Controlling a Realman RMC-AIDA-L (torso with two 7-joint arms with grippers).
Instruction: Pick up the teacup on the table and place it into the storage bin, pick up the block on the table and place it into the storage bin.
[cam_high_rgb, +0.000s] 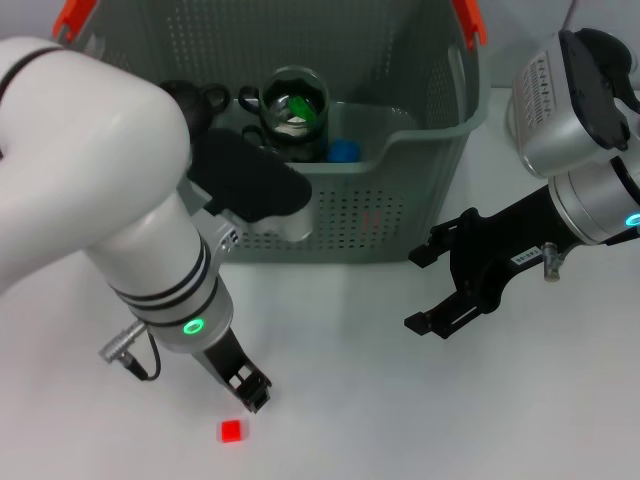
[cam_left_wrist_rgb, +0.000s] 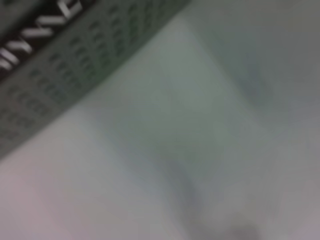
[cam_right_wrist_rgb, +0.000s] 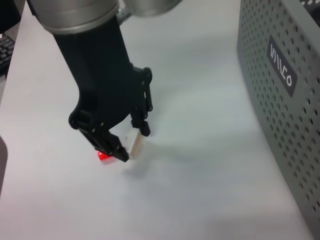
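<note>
The grey-green perforated storage bin (cam_high_rgb: 430, 130) stands at the back of the white table. It also shows in the right wrist view (cam_right_wrist_rgb: 280, 125) and the left wrist view (cam_left_wrist_rgb: 75, 65). A dark teacup (cam_high_rgb: 295, 110) stands upright inside the bin. A small red block (cam_high_rgb: 231, 431) lies on the table near the front edge. My left gripper (cam_high_rgb: 252, 392) is down at the table right beside the block (cam_right_wrist_rgb: 103, 156). In the right wrist view a small pale piece shows at the left gripper's tip (cam_right_wrist_rgb: 131, 145); I cannot tell what it is. My right gripper (cam_high_rgb: 418, 290) is open and empty, hovering right of the bin's front.
A blue object (cam_high_rgb: 344, 151) lies in the bin beside the teacup. Orange handle pieces (cam_high_rgb: 470, 20) sit on the bin's top corners. A black label with white lettering (cam_right_wrist_rgb: 281, 72) is on the bin wall. White table (cam_high_rgb: 350, 400) lies between the two grippers.
</note>
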